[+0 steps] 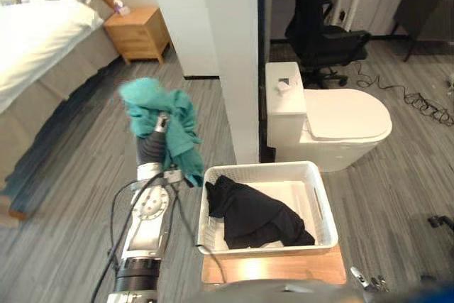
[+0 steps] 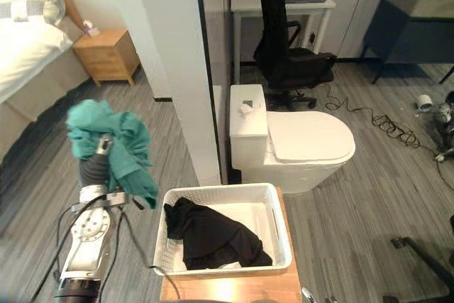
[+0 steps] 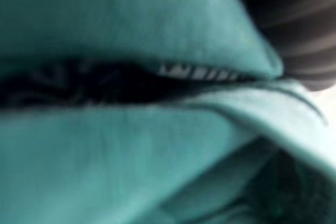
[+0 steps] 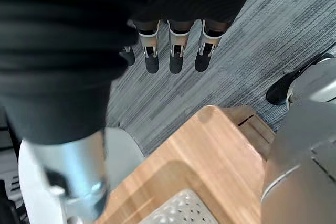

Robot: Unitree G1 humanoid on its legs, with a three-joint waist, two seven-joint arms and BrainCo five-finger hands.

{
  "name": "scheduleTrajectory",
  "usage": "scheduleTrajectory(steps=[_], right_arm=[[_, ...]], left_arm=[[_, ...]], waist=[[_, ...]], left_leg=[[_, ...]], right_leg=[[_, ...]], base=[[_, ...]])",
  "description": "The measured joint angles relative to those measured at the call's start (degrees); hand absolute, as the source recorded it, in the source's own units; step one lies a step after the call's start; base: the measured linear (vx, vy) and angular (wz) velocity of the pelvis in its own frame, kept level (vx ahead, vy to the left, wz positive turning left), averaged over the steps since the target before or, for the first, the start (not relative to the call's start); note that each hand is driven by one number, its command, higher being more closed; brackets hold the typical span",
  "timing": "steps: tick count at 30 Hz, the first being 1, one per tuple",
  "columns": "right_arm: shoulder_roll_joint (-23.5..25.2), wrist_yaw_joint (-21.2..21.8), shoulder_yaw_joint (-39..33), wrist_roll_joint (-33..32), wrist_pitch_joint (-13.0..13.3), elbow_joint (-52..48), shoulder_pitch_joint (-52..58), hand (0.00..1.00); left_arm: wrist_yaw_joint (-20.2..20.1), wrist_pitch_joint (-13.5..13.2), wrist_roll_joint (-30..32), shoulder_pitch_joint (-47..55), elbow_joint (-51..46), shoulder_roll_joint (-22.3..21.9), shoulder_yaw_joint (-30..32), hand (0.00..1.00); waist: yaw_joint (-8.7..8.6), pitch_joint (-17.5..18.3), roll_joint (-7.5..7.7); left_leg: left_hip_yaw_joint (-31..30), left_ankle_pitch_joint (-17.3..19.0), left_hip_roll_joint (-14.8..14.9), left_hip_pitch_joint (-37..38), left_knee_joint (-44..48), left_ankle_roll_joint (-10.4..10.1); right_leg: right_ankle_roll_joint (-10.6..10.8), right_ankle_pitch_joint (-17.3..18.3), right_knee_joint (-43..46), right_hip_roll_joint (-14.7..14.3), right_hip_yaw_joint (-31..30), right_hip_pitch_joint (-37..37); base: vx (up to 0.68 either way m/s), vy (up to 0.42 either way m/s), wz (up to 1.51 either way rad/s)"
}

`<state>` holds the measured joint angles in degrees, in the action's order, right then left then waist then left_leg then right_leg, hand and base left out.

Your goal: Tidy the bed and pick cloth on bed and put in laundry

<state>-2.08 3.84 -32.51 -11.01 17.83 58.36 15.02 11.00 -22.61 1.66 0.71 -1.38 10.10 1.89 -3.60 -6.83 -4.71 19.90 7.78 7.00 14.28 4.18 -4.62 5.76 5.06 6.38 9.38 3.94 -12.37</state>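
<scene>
A bunched teal cloth [image 1: 163, 115] hangs in the air over my left hand [image 1: 160, 127], which is raised to the left of the white laundry basket [image 1: 255, 169]. The hand's thumb shows against the cloth, with the fabric gathered round the fingers. In the left wrist view the teal cloth [image 3: 131, 156] lies right against the camera. A black garment [image 1: 255, 218] lies inside the basket. My right hand [image 4: 176, 59] hangs low beside the wooden stand [image 4: 210, 156], its fingers straight and holding nothing. The bed [image 1: 35, 40] with its white cover is far off at the upper left.
The basket rests on a wooden stand [image 1: 273, 267] close in front of me. A white pillar [image 1: 230, 62] rises just behind it, with a toilet [image 1: 333, 122] to its right. A wooden nightstand [image 1: 138, 33] stands by the bed, and a black office chair [image 1: 319, 26] by a desk.
</scene>
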Motion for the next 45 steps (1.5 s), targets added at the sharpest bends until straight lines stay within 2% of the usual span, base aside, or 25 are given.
scheduleTrajectory(steps=[3, 5, 13, 15, 16, 19, 23, 25, 26, 29, 35, 39, 42, 45], right_arm=[[1.7, -0.4, 3.2, 0.0, -0.6, 0.1, 1.0, 0.0], [1.7, -0.6, 4.6, 0.1, -0.8, 0.2, 1.3, 0.0], [1.1, -1.9, 8.6, 0.0, -2.2, 0.1, 1.3, 0.0], [1.1, -1.9, 8.9, 0.1, -2.5, 0.1, 1.3, 0.0], [1.0, -1.9, 9.0, 0.1, -2.6, 0.1, 1.5, 0.0], [0.9, -2.0, 10.1, 0.1, -2.6, 0.0, 2.4, 0.0], [1.0, -2.5, 11.0, 0.1, -2.8, -0.1, 3.0, 0.0], [1.0, -2.7, 11.1, 0.1, -2.8, -0.1, 3.8, 0.0], [1.0, -2.9, 11.2, 0.1, -2.9, -0.1, 4.5, 0.0], [0.8, -3.0, 12.2, 0.1, -2.9, -0.1, 5.2, 0.0], [-0.1, -2.9, 13.9, 0.7, -2.9, -0.1, 5.5, 0.0], [-0.9, -2.8, 15.0, 1.1, -2.9, -0.1, 4.8, 0.0], [-1.1, -2.6, 15.0, 1.1, -3.2, -0.1, 4.6, 0.0], [-1.4, -1.8, 15.0, 1.1, -3.2, -0.1, 4.3, 0.0]], left_arm=[[-2.7, 0.6, -0.4, -0.3, 0.8, 2.3, -2.3, 1.0], [-4.0, 1.3, -0.6, -1.5, 3.0, 3.1, -3.3, 1.0], [-9.1, 2.5, -3.7, -3.8, 7.6, 4.2, -8.4, 1.0], [-10.7, 3.2, -4.5, -3.8, 7.8, 4.2, -10.0, 1.0], [-11.2, 3.4, -4.4, -3.8, 8.5, 4.1, -11.3, 1.0], [-13.4, 5.3, -4.4, -3.7, 11.4, 3.7, -14.5, 1.0], [-13.7, 7.4, -4.4, -2.9, 15.9, 2.0, -17.7, 1.0], [-13.6, 8.3, -4.0, -1.7, 17.9, 1.4, -19.8, 1.0], [-13.5, 8.6, -2.6, -0.9, 19.2, 1.3, -21.1, 1.0], [-11.4, 9.2, 1.1, 0.3, 22.4, 1.1, -22.2, 1.0], [1.2, 11.3, 10.5, 0.3, 28.0, 1.6, -22.1, 1.0], [7.5, 12.9, 14.3, -0.8, 28.2, 2.9, -20.1, 1.0], [11.3, 13.8, 15.9, -3.7, 30.3, 5.4, -17.0, 1.0], [14.5, 14.5, 15.9, -6.8, 30.3, 9.1, -13.3, 1.0]], waist=[[-0.38, 0.6, 1.3], [-0.34, 0.7, 1.6], [-2.46, 0.8, 1.23], [-2.38, 0.8, 1.31], [-2.99, 0.7, 1.4], [-3.33, 0.6, 1.61], [-3.56, 0.5, 2.32], [-3.89, 0.4, 2.44], [-4.05, 0.6, 2.55], [-4.88, 0.8, 2.61], [-5.28, 1.1, 3.01], [-6.27, 1.6, 2.34], [-6.54, 1.3, 2.32], [-7.52, 1.1, 1.96]], left_leg=[[0.9, 0.0, 0.4, 0.7, -0.2, 0.0], [1.9, -0.2, 0.6, 0.6, -0.5, -0.3], [4.6, -4.0, 1.2, 0.6, -4.4, -1.0], [5.1, -4.7, 1.2, 0.6, -5.0, -1.1], [5.0, -5.1, 1.0, 0.6, -5.5, -1.2], [5.4, -6.0, 0.5, 0.8, -6.5, -1.8], [6.3, -8.8, -1.2, 0.8, -10.1, -2.1], [6.3, -9.2, -1.1, 0.8, -10.1, -2.2], [6.3, -9.3, -1.0, 0.9, -10.1, -2.3], [6.2, -9.0, -1.1, 0.7, -10.2, -2.7], [6.3, -8.5, -1.3, -0.1, -10.2, -3.3], [6.2, -8.4, -1.7, -3.6, -10.1, -3.3], [6.3, -9.0, -1.8, -4.4, -9.9, -3.0], [6.3, -8.9, -1.0, -4.4, -9.7, -2.7]], right_leg=[[0.1, -0.1, 0.0, -0.4, -0.2, 0.3], [0.1, -0.2, -0.2, -0.7, -0.4, 1.1], [-0.5, -2.0, -1.6, -2.0, -1.5, 3.6], [-0.5, -2.4, -2.2, -2.2, -1.7, 3.9], [-0.5, -2.4, -2.4, -2.3, -1.7, 4.0], [-0.5, -2.4, -3.2, -2.1, -1.8, 4.3], [-0.4, -1.2, -4.2, -1.5, -1.8, 6.0], [-0.7, -1.0, -4.3, -1.6, -1.8, 6.0], [-0.2, -0.6, -4.2, -1.7, -1.9, 5.8], [-0.2, -0.6, -4.3, -1.6, -2.1, 5.8], [0.1, -0.8, -5.3, -1.6, -3.3, 6.1], [0.3, -0.9, -5.8, -1.6, -3.9, 9.4], [0.3, -2.7, -5.9, -1.7, -4.3, 10.0], [-0.3, -3.8, -6.1, -2.5, -3.9, 9.9]], base=[[-0.02, -0.045, -0.19], [-0.07, -0.08, -0.26], [-0.09, -0.088, -0.19], [-0.15, -0.098, -0.21], [-0.18, -0.117, -0.02], [-0.18, -0.091, -0.12], [-0.19, -0.078, -0.14], [-0.2, -0.073, 0.03], [-0.12, -0.042, 0.03], [-0.09, -0.018, 0.02], [-0.02, 0.0, -0.01], [0.05, 0.014, 0.01], [0.17, 0.016, -0.04], [0.13, 0.003, 0.0]])
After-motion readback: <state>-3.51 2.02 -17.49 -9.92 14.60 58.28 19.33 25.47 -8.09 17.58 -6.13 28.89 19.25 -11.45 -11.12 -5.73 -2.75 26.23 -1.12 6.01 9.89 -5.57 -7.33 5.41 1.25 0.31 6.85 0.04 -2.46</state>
